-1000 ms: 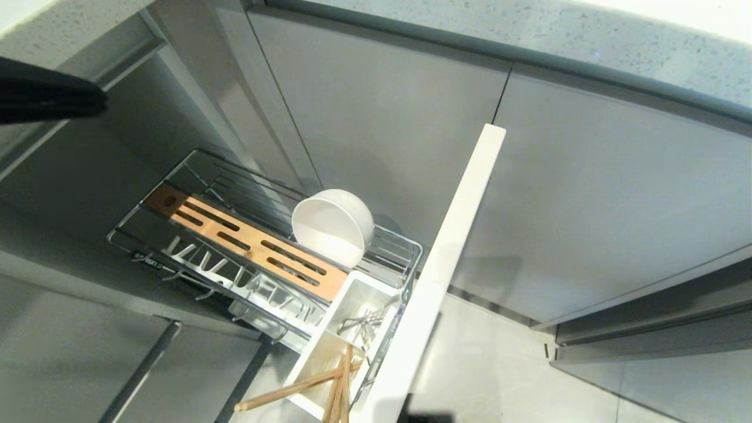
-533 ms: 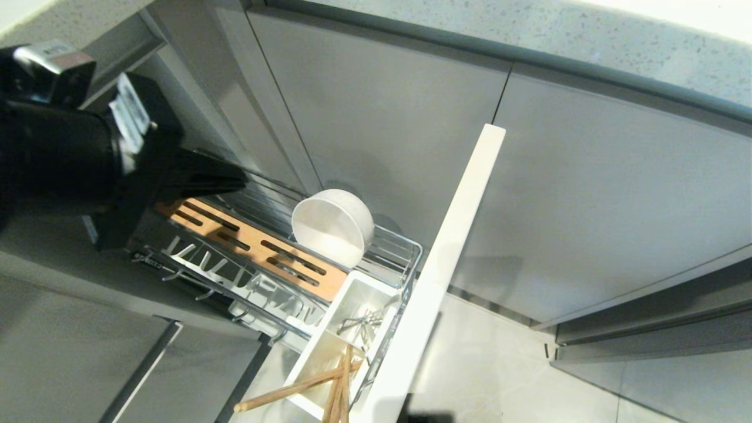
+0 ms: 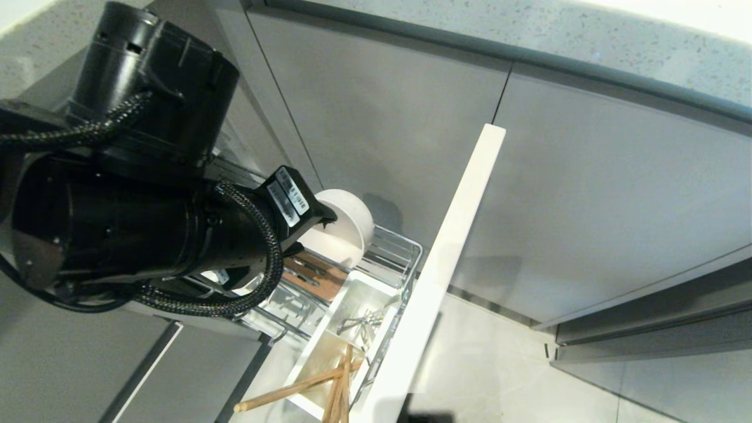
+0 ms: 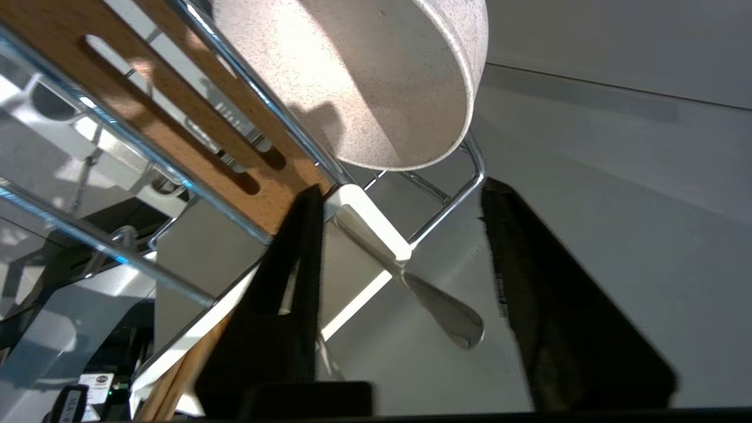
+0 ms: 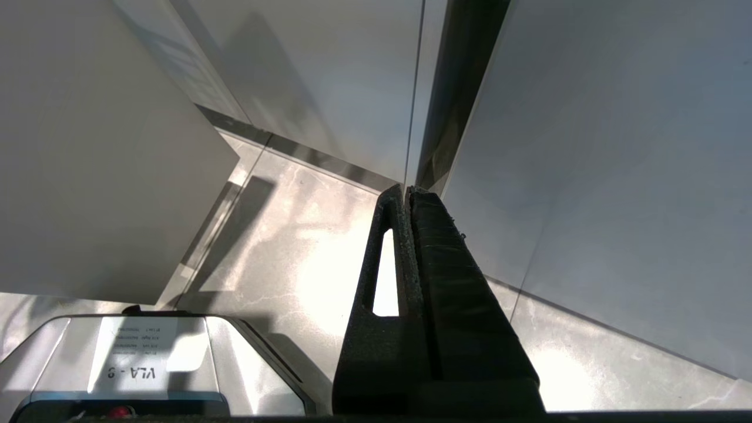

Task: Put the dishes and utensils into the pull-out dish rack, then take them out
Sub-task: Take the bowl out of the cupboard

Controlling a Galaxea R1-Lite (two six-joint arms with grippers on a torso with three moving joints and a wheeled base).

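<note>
We find the pull-out dish rack (image 3: 395,254) extended, white bowl (image 4: 376,76) on its wires, spoon (image 4: 411,282) between the left gripper (image 4: 399,235) spread fingers, untouched | left arm now hides the wooden board (image 4: 176,117), previously visible | right gripper (image 5: 406,197) pressed together above floor

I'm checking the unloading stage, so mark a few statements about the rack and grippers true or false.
1. The small white bowl sits tilted on the chrome wire pull-out rack. True.
2. The left gripper is shut on the bowl. False: its jaws stand open, holding nothing.
3. The light-brown wooden chopsticks lie in the white rectangular tub. True.
4. The right gripper is open. False: it is shut.
</note>
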